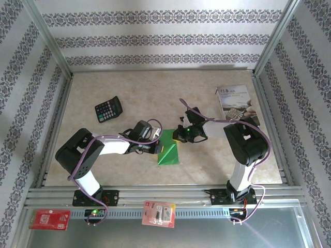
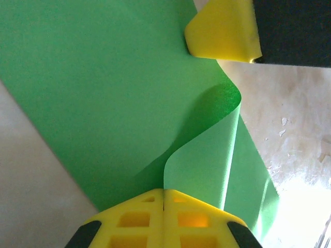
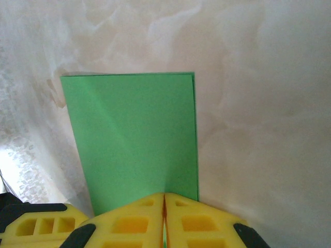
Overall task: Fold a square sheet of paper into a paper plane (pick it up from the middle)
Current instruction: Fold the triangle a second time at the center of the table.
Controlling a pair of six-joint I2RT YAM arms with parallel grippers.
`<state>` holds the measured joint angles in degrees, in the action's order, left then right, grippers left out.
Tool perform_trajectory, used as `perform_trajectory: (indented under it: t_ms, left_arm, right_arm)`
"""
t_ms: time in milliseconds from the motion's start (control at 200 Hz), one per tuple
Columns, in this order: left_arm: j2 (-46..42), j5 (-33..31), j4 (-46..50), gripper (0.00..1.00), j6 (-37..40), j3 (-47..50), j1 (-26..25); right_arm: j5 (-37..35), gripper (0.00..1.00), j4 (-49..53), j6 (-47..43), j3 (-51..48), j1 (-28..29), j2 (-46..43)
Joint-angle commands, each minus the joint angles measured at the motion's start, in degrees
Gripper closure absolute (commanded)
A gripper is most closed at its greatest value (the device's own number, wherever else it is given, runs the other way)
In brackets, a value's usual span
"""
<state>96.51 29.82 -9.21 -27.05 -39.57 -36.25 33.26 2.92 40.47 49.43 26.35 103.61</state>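
The square sheet of paper (image 1: 169,154) lies just below the middle of the top external frame on the beige table (image 1: 217,168), folded to a narrower green strip with a paler green diagonal band across its lower half. Both arms reach in towards it from either side. The left gripper (image 1: 155,148) meets the strip's left edge; in the left wrist view its yellow fingers (image 2: 134,222) are pressed together at the bottom of the frame, pinching a lifted edge of the sheet, which curls up in a smooth wave from the flat green layer beneath. The right gripper (image 1: 179,137) sits at the strip's upper right end; in the right wrist view its yellow fingers (image 3: 129,225) are likewise closed at the bottom centre, clamped on the near end of the paper, which runs away from them as an upright rectangle with two layered edges showing along its right side. A black calculator (image 1: 108,109) rests at the upper left of the table, well apart from the paper, and a white printed booklet (image 1: 235,103) lies at the upper right. Two red packets (image 1: 50,219) (image 1: 159,213) lie along the lower edge of the top external frame
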Motion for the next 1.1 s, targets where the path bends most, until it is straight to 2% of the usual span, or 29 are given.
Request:
perform_trajectory:
  t_ms: [0,1094]
  left_arm:
    - [0.98,0.54,2.09,0.97,1.66,-1.30,0.70]
    - [0.87,1.50,-0.18,0.96,-0.54,1.42,0.60]
  right_arm:
    - [-2.65,0.90,2.64,-1.10,-0.18,-0.60,0.80]
    - [-2.43,0.89,2.31,-1.01,-0.52,-0.49,0.86]
